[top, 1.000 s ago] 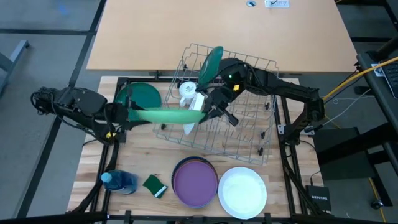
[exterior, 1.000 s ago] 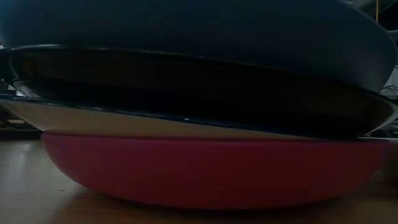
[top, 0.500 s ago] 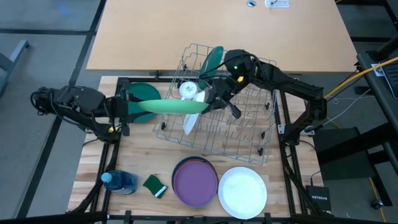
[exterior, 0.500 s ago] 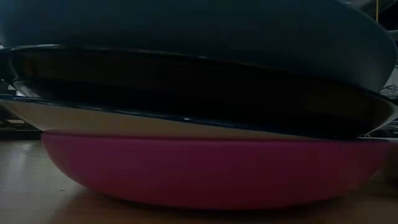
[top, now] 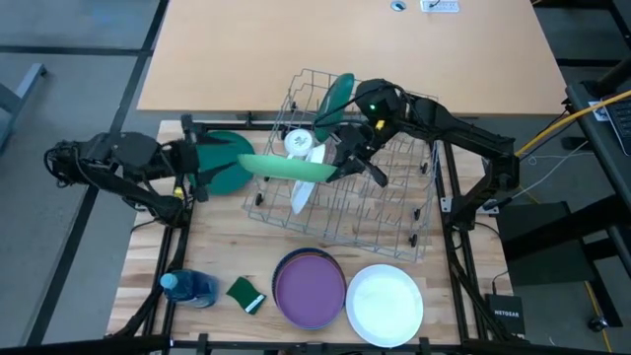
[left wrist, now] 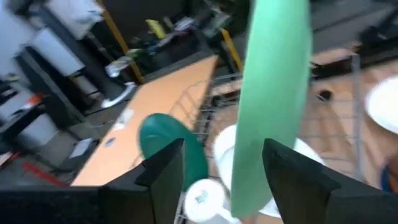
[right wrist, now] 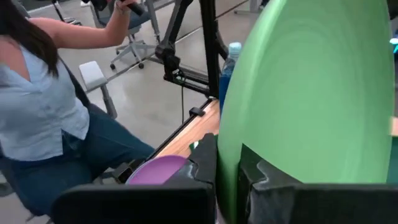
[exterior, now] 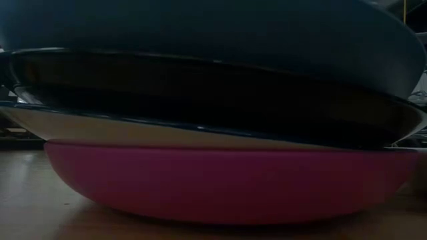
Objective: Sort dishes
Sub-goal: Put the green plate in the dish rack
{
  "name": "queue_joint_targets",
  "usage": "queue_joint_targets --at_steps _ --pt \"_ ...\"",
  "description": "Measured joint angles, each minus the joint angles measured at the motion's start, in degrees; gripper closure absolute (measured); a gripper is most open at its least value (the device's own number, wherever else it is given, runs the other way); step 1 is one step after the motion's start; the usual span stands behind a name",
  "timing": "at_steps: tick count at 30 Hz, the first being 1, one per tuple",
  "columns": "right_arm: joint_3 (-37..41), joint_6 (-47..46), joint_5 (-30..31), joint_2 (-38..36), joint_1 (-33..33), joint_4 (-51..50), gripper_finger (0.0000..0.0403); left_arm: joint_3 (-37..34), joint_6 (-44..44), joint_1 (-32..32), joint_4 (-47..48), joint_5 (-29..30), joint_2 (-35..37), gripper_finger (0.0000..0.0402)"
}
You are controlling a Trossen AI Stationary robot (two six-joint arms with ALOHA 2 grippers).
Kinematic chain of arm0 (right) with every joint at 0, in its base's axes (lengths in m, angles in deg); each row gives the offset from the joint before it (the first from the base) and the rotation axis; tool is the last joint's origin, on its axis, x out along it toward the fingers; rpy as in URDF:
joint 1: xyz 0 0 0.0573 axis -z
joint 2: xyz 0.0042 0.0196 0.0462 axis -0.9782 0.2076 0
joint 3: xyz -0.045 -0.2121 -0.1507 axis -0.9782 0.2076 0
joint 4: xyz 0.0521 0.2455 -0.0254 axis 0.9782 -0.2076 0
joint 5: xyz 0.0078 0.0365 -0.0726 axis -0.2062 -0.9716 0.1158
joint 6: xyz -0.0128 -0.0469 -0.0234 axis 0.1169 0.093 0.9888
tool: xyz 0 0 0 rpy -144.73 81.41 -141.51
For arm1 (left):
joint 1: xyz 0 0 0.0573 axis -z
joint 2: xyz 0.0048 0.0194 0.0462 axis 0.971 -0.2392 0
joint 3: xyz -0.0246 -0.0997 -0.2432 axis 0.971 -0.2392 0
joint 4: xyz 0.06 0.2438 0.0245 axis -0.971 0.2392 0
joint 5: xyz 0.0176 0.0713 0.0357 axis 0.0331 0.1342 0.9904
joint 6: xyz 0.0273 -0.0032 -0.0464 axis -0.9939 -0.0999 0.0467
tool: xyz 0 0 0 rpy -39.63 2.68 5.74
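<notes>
The wire dish rack [top: 350, 182] stands at the middle of the wooden table [top: 463, 296], and the work is on its left side. A light green plate [top: 286, 166] hangs on edge above the rack's left part, its far-right edge pinched between the fingers of the right gripper [top: 343, 164]; the right wrist view shows both dark fingers pressed onto the rim. The left gripper [top: 202, 170] sits left of the rack, over a dark green plate [top: 229, 160] lying flat on the table, its fingers apart and just off the light green plate's left end, gripping nothing.

I judge the step to be a hand-over or carry-off of the light green plate toward the dish rack. The next move calls for keeping the plate clear of the rack wires and of the white mug [top: 299, 144] under it.

Another dark green plate [top: 335, 99] stands upright in the rack's far side. Near the front edge lie a purple plate [top: 310, 288] on a dark stack and a white plate [top: 384, 303] to its right. Left of them sit a green sponge [top: 245, 294] and a blue bottle [top: 188, 287].

A black box [top: 507, 316] at the near right carries the word NETGEAR. No other writing can be read.
</notes>
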Motion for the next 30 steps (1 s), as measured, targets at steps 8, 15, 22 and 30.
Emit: queue_joint_targets --at_steps 8,15,22,30 --pt "-0.04 1.02 3.09 -0.41 -0.02 -0.87 0.0391 -0.15 1.38 -1.46 1.05 4.53 0.89 0.0184" --pt "-4.77 2.8 9.84 -0.86 0.07 0.08 0.0391 -0.13 1.38 -1.63 1.11 4.47 1.33 0.0183" --pt "-15.42 3.68 18.33 -0.9 0.73 -6.74 0.0389 -0.13 5.82 -1.63 4.41 4.29 1.66 0.0183" --pt "-26.67 4.11 31.84 -1.87 1.59 -25.24 0.0391 -0.2 13.73 -1.61 9.91 4.14 1.61 0.0183"
